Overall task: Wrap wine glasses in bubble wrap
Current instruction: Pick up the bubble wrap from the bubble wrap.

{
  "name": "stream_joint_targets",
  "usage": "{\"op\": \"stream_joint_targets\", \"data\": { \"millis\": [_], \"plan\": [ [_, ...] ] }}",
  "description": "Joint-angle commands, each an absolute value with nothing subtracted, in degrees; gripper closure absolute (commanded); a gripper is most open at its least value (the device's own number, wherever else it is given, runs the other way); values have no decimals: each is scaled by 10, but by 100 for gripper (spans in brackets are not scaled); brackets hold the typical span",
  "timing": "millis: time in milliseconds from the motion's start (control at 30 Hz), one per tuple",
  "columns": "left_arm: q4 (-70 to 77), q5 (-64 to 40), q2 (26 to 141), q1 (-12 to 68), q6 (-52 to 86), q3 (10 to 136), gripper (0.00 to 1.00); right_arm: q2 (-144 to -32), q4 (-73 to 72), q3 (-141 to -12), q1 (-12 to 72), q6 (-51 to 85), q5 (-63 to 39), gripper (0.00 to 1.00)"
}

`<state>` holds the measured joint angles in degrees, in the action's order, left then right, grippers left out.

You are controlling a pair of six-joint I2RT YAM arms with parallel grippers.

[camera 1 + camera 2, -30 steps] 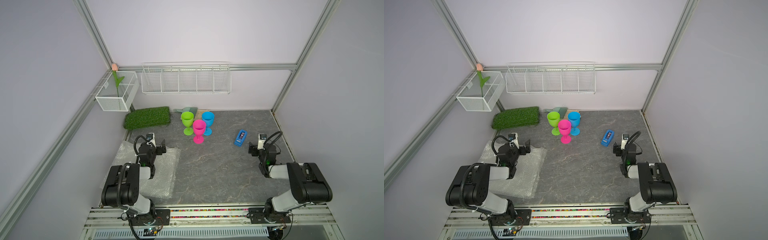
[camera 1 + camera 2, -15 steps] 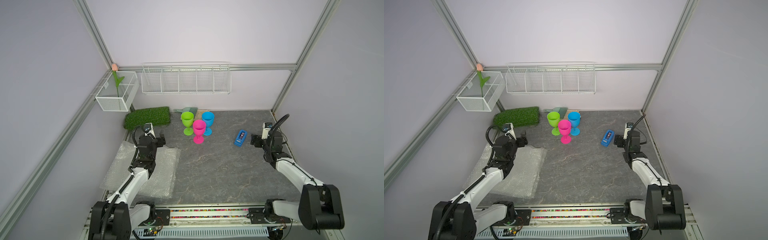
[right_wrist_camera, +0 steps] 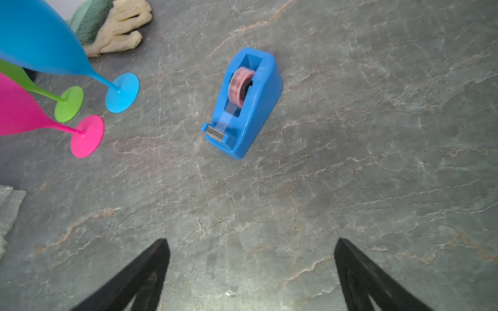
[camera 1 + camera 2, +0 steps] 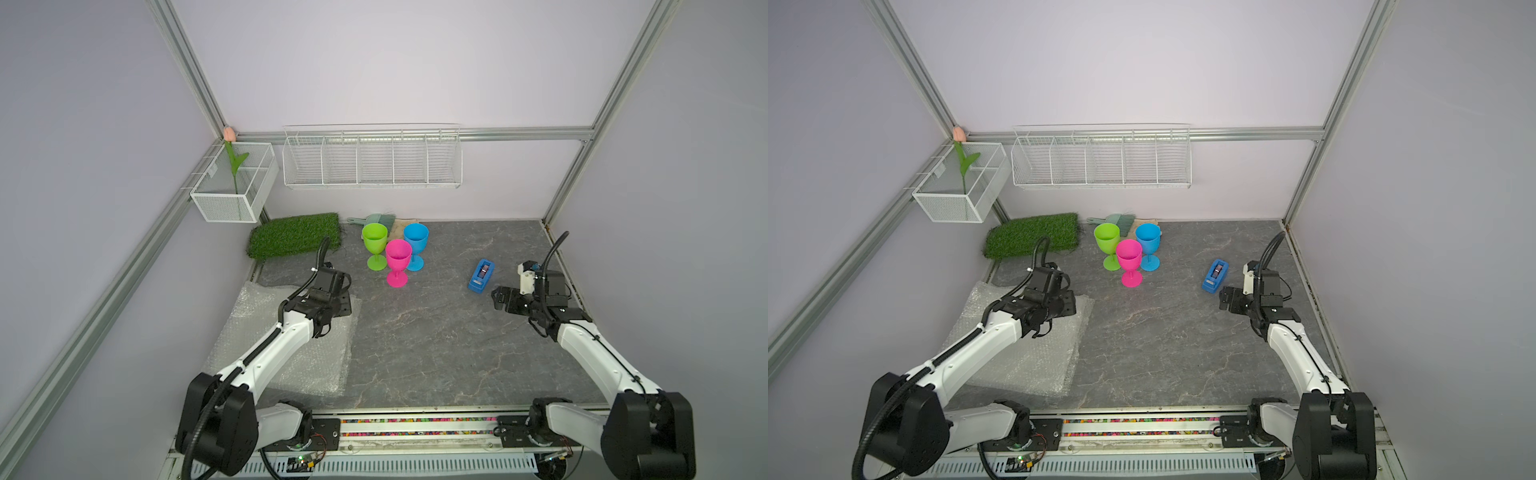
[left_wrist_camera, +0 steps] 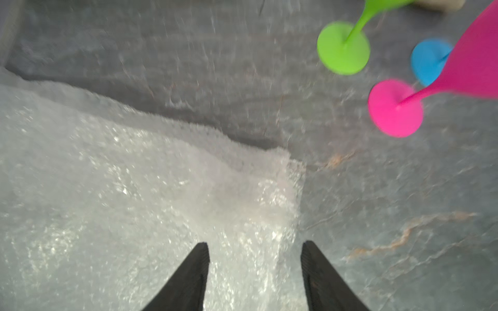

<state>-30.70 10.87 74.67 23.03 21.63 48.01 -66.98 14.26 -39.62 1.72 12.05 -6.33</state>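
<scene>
On the far left of the counter [image 4: 436, 332]: bubble wrap [image 4: 291, 353], lying flat in what looks like a loose stack of sheets with rumpled edges. Left claw [image 5: 254, 243] hangs low over the corner nearest the glasses. Jaws are partly apart, 1 finger over the sheet and the other about at its edge. Nothing pinched yet. Wrist view is blurred.

Centre, toward the back: 3 glasses upright in a tight cluster. Green glass [image 4: 375, 245], then pink glass [image 4: 398, 262] at the front, then blue glass [image 4: 415, 243]. The feet are close; cannot tell if they touch. None wrapped.

Right of them: tape dispenser [image 4: 481, 281], standing alone.

Further right: right claw [image 3: 252, 241], jaws wide apart and empty, hovering over bare counter near the dispenser.

Handling, my judgement:
- **Wrap:** light, limp and probably slick. A deep pinch may lift more than 1 sheet, so take the free corner, top layer only.
- **Glasses:** look like stiff, light plastic, top-heavy on thin stems and easy to tip. Hold around the bowl or stem. The pink one stands clearest to reach.
</scene>
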Motion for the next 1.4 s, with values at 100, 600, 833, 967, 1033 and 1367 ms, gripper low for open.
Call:
{"op": "stream_joint_targets", "data": {
  "millis": [100, 600, 833, 967, 1033, 1367],
  "plan": [
    [-391, 101, 847, 238, 257, 568, 27, -675, 166, -406, 22, 125, -81, 1],
    [-460, 194, 981, 252, 274, 671, 35, -686, 176, -414, 21, 119, -81, 2],
    [-472, 200, 1001, 252, 261, 680, 36, -695, 181, -420, 23, 117, -84, 4],
    [-470, 200, 994, 253, 258, 679, 56, -694, 185, -422, 24, 117, -82, 4],
    [-471, 200, 987, 253, 255, 679, 66, -693, 187, -422, 25, 117, -81, 5],
    [-494, 198, 934, 253, 241, 677, 100, -674, 218, -433, 50, 123, -70, 8]
  ]
}}
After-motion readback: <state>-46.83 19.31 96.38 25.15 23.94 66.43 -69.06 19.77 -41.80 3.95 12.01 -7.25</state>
